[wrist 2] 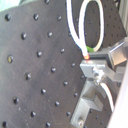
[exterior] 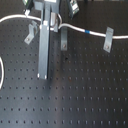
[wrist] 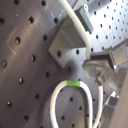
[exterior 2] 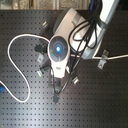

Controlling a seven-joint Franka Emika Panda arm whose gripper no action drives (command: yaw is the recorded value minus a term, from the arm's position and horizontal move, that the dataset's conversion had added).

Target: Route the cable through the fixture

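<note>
White cable (exterior: 75, 27) runs across the far side of the counter (exterior: 85, 90), draped over the grey fixture clips, blue band (exterior: 88, 32) sitting between the middle clip (exterior: 63, 39) beside the hand and the outer clip (exterior: 107, 41) well off to one side, so it looks part-routed; its slack loops wide on the opposite side (exterior 2: 15, 65). Hand (exterior: 50, 22) appears to pinch the cable right by the middle clip, likely to guide it into the slot, though fingertip contact is blurred. Arm hangs vertical over it, tall grey bar (exterior: 45, 50) reaching toward the camera.
</note>
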